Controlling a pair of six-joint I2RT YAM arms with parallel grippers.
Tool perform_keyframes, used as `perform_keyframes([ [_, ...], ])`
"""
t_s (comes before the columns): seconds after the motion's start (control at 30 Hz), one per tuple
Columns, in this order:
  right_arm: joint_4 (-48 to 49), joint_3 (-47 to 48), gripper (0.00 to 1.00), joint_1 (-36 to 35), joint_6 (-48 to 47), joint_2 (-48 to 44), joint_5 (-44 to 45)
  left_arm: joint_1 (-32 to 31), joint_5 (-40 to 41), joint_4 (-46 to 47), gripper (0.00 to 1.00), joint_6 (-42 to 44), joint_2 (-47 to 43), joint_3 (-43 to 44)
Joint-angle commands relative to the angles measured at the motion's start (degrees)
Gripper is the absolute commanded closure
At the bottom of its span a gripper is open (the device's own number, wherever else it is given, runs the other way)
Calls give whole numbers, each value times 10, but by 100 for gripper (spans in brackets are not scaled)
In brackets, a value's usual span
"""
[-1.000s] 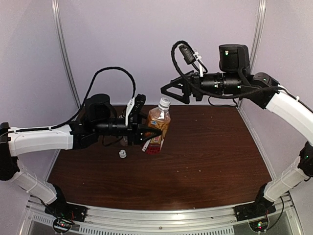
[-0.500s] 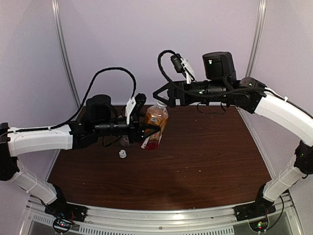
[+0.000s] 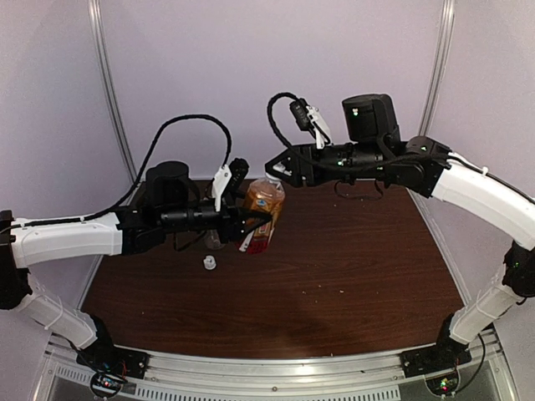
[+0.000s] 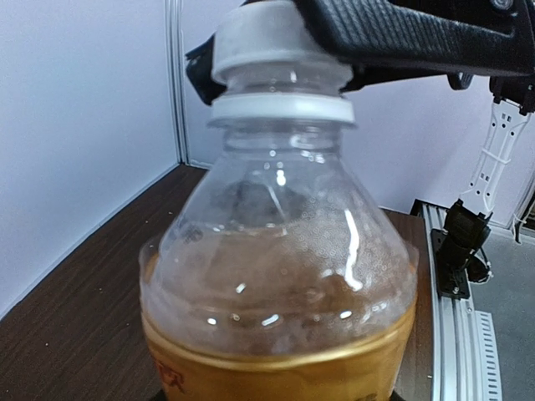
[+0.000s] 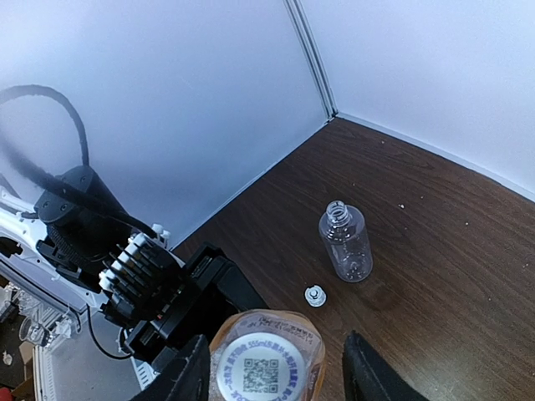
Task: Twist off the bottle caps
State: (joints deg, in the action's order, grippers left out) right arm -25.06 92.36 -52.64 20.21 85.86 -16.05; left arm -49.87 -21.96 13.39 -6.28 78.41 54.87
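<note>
Dark wood-grain tabletop (image 3: 359,267); left gripper (image 3: 257,222) tight on amber bottle (image 3: 269,199), right gripper (image 3: 279,168) astride round white cap (image 5: 266,369), grip unclear.

Dark wood-grain table (image 3: 359,276), pale lilac walls (image 3: 209,67), silver corner posts (image 3: 109,92), aluminium rail (image 3: 276,368) along near edge

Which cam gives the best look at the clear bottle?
Right wrist: the clear bottle stands upright on the table, fully visible, mouth open, a white cap beside it. Top external shows only a sliver of it behind the left arm. Left wrist doesn't show it; the amber bottle fills that frame.
</note>
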Motion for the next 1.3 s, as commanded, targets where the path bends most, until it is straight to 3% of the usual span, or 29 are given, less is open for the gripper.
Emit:
perform_keyframes([
  [0.0, 17, -4, 50, -3, 4, -1, -11, 4, 9, 15, 87, 9, -14, 13],
  [0.17, 21, -7, 63, -3, 4, -3, -22, 4, 14, 13, 87, 9, -14, 14],
  [0.3, 28, -12, 80, -3, -5, -9, -30, 4, 16, 13, 87, 9, -15, 13],
  [0.5, 12, 3, 94, 0, -88, -24, -50, 5, -6, 36, 87, 9, -18, 2],
  [0.73, -51, 37, 97, 29, -271, -26, -242, 6, -100, 116, 87, -9, -29, -27],
  [0.97, -162, 99, 97, 63, -428, 11, -421, 7, -261, 215, 86, -47, -10, -38],
  [1.1, -237, 165, 97, 67, -482, 51, -465, 8, -299, 237, 86, -63, -2, -39],
  [1.27, -215, 164, 97, 70, -458, 51, -454, 8, -290, 220, 86, -60, 0, -34],
])
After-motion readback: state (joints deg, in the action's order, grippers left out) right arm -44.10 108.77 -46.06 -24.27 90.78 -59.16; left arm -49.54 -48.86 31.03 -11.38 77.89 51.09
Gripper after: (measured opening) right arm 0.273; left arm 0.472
